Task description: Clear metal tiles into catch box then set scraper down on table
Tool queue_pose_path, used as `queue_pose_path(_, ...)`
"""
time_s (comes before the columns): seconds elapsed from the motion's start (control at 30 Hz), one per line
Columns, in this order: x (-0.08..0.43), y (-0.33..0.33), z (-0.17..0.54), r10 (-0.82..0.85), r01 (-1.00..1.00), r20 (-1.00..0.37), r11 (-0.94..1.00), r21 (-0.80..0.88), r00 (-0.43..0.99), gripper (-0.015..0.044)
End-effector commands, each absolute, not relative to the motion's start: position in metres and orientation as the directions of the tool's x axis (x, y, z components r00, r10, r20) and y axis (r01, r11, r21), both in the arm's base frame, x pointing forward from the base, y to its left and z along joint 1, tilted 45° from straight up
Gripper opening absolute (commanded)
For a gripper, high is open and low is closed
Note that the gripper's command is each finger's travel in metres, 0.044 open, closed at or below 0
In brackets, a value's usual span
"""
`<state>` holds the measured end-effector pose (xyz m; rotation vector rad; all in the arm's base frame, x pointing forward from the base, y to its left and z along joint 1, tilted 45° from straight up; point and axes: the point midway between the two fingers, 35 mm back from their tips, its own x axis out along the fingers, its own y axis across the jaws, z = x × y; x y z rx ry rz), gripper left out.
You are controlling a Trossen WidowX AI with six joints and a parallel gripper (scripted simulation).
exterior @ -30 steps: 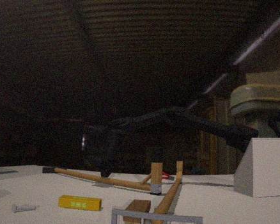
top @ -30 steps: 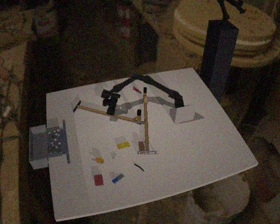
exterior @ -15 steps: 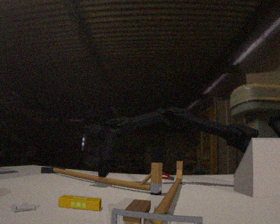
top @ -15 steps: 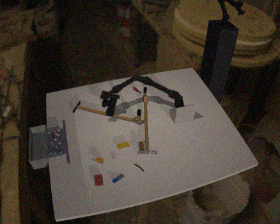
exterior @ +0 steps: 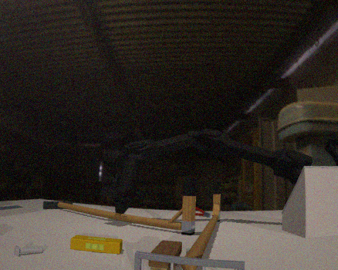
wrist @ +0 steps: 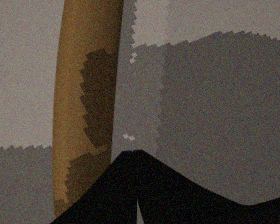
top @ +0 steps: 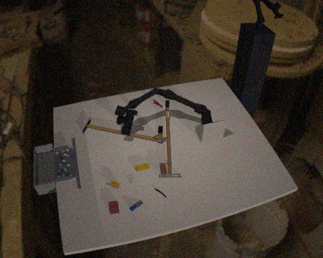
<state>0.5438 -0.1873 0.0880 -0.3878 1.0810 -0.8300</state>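
Observation:
Metal tiles [top: 64, 161] lie scattered on the steel plate [top: 74, 173] at the table's left edge. The catch box [top: 43, 166] adjoins its outer end. One long wooden-handled tool [top: 105, 129] [exterior: 93, 212] lies with its dark blade at the left and a black-topped upright grip at its right end. A second long tool [top: 169, 147] [exterior: 206, 236] has a hollow grey head toward the front. Which is the scraper is not certain. My gripper [top: 127, 133] [exterior: 121, 212] [wrist: 132, 160] is shut and empty, low beside the first tool's handle [wrist: 83, 75], which passes partly behind a finger in the wrist view.
A yellow block [top: 141, 167] [exterior: 96, 244], a brown block [top: 163, 168] [exterior: 166, 248], an orange item [top: 115, 184], a red block [top: 113, 206], a blue item [top: 136, 205] and a thin black strip [top: 160, 192] lie in front. A red item [top: 157, 103] lies behind. A white block [exterior: 325, 200] stands near the arm's base.

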Motion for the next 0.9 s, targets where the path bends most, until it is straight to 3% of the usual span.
queue_pose_path(0.0, 0.546, -0.184, 0.084, -0.756, 0.402, -0.618, 0.646, -0.649, 0.217, 0.0000)
queue_pose_path(0.87, 0.559, -0.168, 0.068, -0.754, 0.390, -0.618, 0.650, -0.652, 0.222, 0.0000)
